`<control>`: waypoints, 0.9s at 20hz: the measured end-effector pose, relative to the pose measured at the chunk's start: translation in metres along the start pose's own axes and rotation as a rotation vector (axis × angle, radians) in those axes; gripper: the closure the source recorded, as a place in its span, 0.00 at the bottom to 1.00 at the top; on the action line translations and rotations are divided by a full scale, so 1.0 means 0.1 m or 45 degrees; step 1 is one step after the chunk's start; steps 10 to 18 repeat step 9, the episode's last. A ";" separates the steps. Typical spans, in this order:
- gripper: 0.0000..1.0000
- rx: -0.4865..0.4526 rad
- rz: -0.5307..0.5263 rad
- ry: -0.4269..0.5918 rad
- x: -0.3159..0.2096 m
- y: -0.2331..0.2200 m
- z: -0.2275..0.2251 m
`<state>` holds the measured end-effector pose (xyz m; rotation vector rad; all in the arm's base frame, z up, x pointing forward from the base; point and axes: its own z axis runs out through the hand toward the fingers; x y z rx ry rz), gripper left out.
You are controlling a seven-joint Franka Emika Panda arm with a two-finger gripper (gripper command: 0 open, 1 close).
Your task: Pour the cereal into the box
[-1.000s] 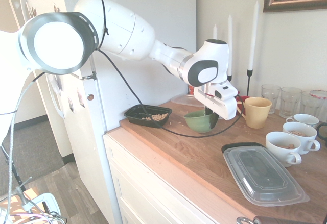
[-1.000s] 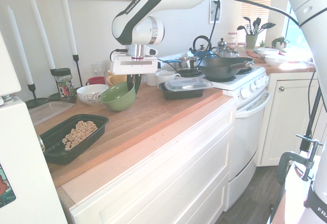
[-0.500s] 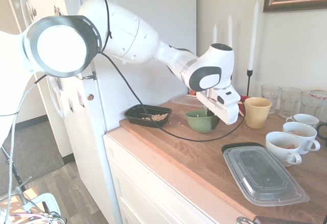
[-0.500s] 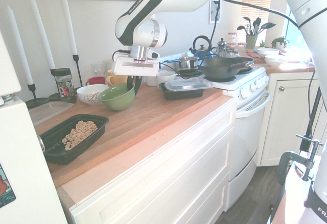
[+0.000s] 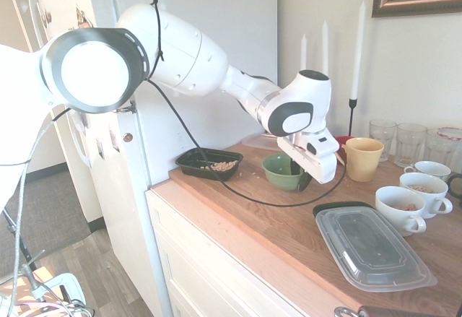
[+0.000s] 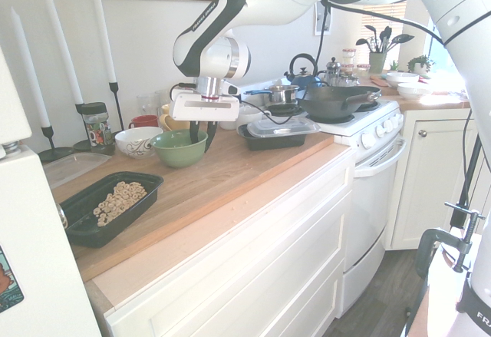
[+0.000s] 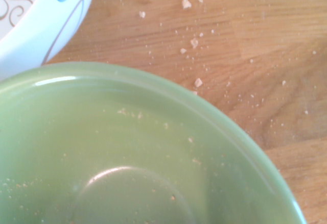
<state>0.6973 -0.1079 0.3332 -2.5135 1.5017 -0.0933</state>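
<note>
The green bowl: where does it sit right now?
In the second exterior view the green bowl sits on the wooden counter under the claw, beside the patterned white bowl.

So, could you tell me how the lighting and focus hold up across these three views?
First exterior view: strong glare washes out the wall and arm, yet the green bowl and black box stay readable. Second exterior view: overexposed near the window, with the cereal distinct. Wrist view: the bowl's inside is soft, while crumbs on the counter look sharper.
</note>
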 end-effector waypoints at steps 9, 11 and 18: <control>0.00 -0.041 -0.142 0.174 -0.21 -0.05 -0.56; 0.00 -0.041 -0.142 0.174 -0.21 -0.05 -0.56; 0.00 -0.041 -0.142 0.174 -0.21 -0.05 -0.56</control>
